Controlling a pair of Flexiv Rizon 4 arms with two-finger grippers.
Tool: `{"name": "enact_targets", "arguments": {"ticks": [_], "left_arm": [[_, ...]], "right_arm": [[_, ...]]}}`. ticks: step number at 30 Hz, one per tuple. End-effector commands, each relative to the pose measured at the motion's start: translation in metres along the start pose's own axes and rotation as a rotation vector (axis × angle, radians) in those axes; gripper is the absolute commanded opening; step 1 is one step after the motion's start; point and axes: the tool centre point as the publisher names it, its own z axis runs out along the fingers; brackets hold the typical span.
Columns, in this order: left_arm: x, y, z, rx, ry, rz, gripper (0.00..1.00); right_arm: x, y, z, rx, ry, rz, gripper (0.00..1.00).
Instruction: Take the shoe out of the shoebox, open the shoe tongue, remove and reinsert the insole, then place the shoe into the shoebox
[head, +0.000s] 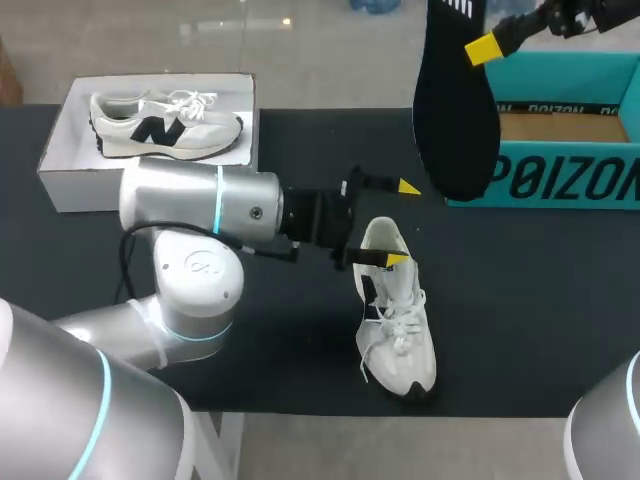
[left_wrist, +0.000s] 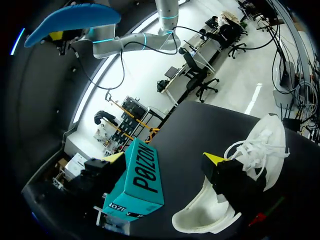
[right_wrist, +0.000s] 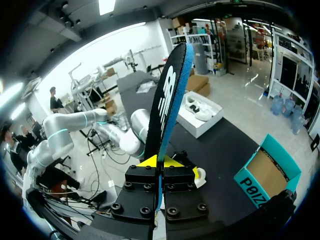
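The right gripper (right_wrist: 160, 161) is squeezing the insole (head: 455, 100) tight between its two yellow tips and is holding it high up in the air, standing on its edge. From the head view only one yellow tip is showing, because the insole is hiding the other one, and the top of the insole is getting cut off at the edge of the view. The insole is hanging in front of the near left corner of the teal shoebox (head: 560, 185), so that corner is hidden. The shoebox is sitting open at the far right of the black table (head: 300, 340), and its right end is running out of view. The left gripper (head: 401, 223) is spread wide and gripping nothing. One finger is resting at the heel opening of the white shoe (head: 395, 320), and the other finger is sticking out in the air, away from the shoe. The shoe is lying on the table, out of the shoebox, with its toe pointing at the near edge. The finger is covering part of the heel, so it is hard to see inside the shoe. At the far left, another shoe (head: 165, 125) is lying in a white tray (head: 60, 180).
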Motion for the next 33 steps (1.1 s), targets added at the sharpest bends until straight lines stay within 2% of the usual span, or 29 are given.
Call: {"name": "enact_targets", "arguments": {"ticks": [1,4,7,11,14,21,27,33], "left_arm": [[-0.02,0.02,0.025,0.152,0.029,0.068,1.0],[-0.034,0.028,0.028,0.207,0.036,0.075,1.0],[-0.045,0.035,0.029,0.217,0.018,0.093,1.0],[-0.051,0.036,0.022,0.232,-0.039,0.126,1.0],[-0.048,0.033,0.016,0.236,-0.064,0.14,1.0],[-0.039,0.019,-0.003,0.234,-0.118,0.2,1.0],[-0.051,-0.008,-0.026,0.235,-0.167,0.279,1.0],[-0.064,-0.028,-0.03,0.235,-0.178,0.349,1.0]], "right_arm": [[-0.001,0.002,0.001,0.003,0.0,0.001,0.0],[-0.001,0.002,0.001,0.003,0.0,0.001,0.0],[-0.001,0.002,0.001,0.003,0.0,0.001,0.0],[-0.001,0.002,0.001,0.003,0.0,0.001,0.0],[-0.001,0.002,0.001,0.003,0.0,0.001,0.0],[-0.001,0.002,0.001,0.003,0.0,0.001,0.0],[-0.001,0.002,0.001,0.003,0.0,0.001,0.0],[-0.001,0.002,0.001,0.003,0.0,0.001,0.0]]}}
